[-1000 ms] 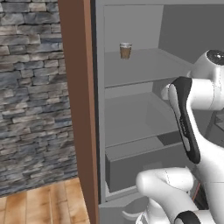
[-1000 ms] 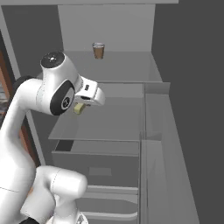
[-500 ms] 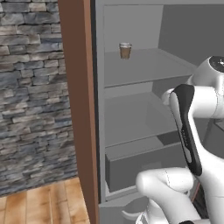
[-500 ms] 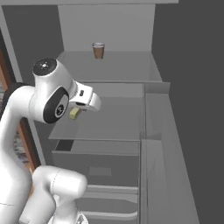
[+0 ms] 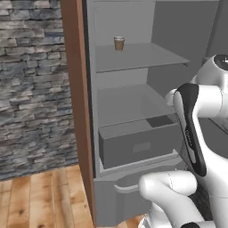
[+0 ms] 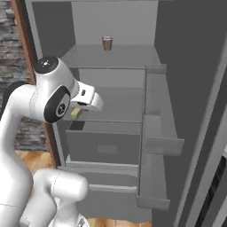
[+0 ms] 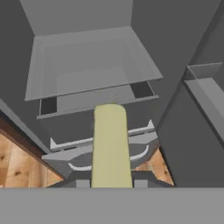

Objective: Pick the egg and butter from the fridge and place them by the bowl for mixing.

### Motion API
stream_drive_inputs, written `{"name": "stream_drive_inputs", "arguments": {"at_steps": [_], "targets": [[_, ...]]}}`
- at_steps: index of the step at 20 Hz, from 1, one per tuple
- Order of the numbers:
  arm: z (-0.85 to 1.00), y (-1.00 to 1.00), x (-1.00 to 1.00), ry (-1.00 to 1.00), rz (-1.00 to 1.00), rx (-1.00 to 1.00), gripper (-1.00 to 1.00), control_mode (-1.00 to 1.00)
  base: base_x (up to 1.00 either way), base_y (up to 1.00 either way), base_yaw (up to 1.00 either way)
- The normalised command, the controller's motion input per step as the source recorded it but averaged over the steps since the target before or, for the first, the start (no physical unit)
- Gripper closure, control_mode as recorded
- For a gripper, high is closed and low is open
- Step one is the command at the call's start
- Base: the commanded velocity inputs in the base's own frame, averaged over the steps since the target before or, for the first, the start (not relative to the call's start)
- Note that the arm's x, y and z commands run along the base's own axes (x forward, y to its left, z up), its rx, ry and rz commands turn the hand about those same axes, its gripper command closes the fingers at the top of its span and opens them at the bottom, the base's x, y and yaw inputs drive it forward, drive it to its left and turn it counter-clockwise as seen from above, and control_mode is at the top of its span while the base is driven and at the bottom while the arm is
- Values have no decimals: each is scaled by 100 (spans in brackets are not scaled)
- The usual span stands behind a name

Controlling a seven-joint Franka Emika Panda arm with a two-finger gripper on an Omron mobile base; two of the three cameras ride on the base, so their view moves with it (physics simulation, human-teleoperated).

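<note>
My gripper point(image 6: 78, 111) is shut on the butter point(image 6: 76, 114), a pale yellow-green stick that pokes out below the white hand, in front of the fridge's point(image 6: 115, 26) middle shelf. In the hand view the butter point(image 7: 110, 144) runs straight up from between the fingertips of my gripper point(image 7: 111, 183), with the fridge's grey drawer box point(image 7: 94, 83) beyond it. In the left base view the fridge point(image 5: 133, 58) stands open behind my arm. The egg and the bowl are out of view.
A brown cup point(image 5: 119, 43) stands on the upper shelf point(image 6: 111, 55). The dark grey drawer box point(image 5: 138, 144) juts out below. The open door with its bins point(image 6: 155, 133) stands on the right. A brown wooden panel point(image 5: 73, 89) and a stone wall point(image 5: 31, 80) lie to the left.
The arm has drawn back a little from the middle shelf, and the hand has sunk slightly. The butter stays gripped throughout.
</note>
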Motion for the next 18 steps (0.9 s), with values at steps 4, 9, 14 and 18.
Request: {"name": "stream_drive_inputs", "arguments": {"at_steps": [4, 9, 14, 18], "targets": [[0, 0, 0, 0, 0, 0, 100, 100, -72, 10, 34], [0, 0, 0, 0, 0, 0, 100, 100, -71, 4, 40], [0, 0, 0, 0, 0, 0, 100, 100, -54, 0, 65], [0, 0, 0, 0, 0, 0, 100, 100, -20, 0, 99]]}}
